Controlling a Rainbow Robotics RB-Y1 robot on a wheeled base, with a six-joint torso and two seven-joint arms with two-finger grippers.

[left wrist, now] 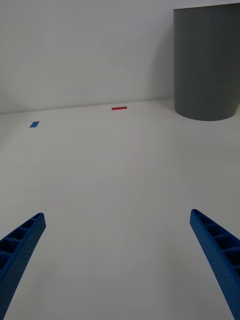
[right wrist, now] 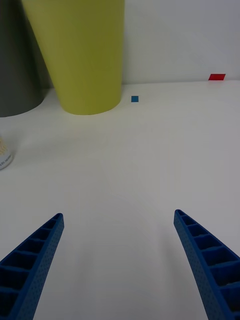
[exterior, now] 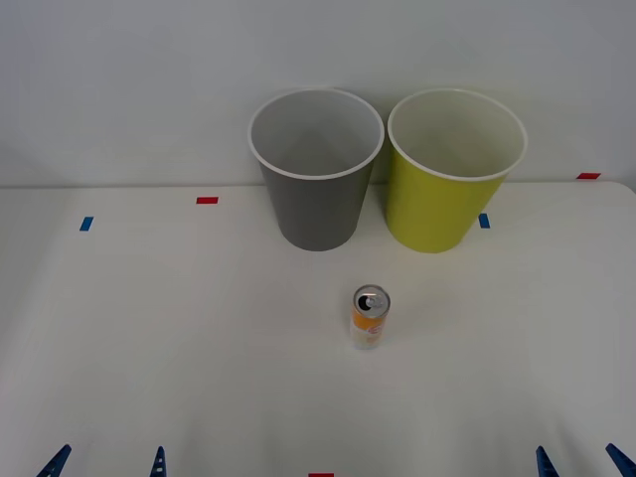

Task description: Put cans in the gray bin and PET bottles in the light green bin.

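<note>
Standing upright just below the centre of the front view, the can (exterior: 370,317) shows its silver top and orange and white label, apart from everything else on the white table (exterior: 179,338). Above it in that frame, against the back wall, the gray bin (exterior: 316,169) sits slightly left of centre and the light green bin (exterior: 452,171) to its right, the two side by side with a narrow gap between them. Both bins stand upright with their open mouths up. Small red and blue tape marks (exterior: 207,200) lie on the table near the bins and toward the edges.

The left gripper (exterior: 105,463) sits at the lower left corner of the front view, spread wide and holding nothing. The right gripper (exterior: 582,461) sits at the lower right corner, likewise wide and holding nothing. Both are well apart from the can. In the right wrist view, a sliver of the can shows at the left edge, below the base of the gray bin.
</note>
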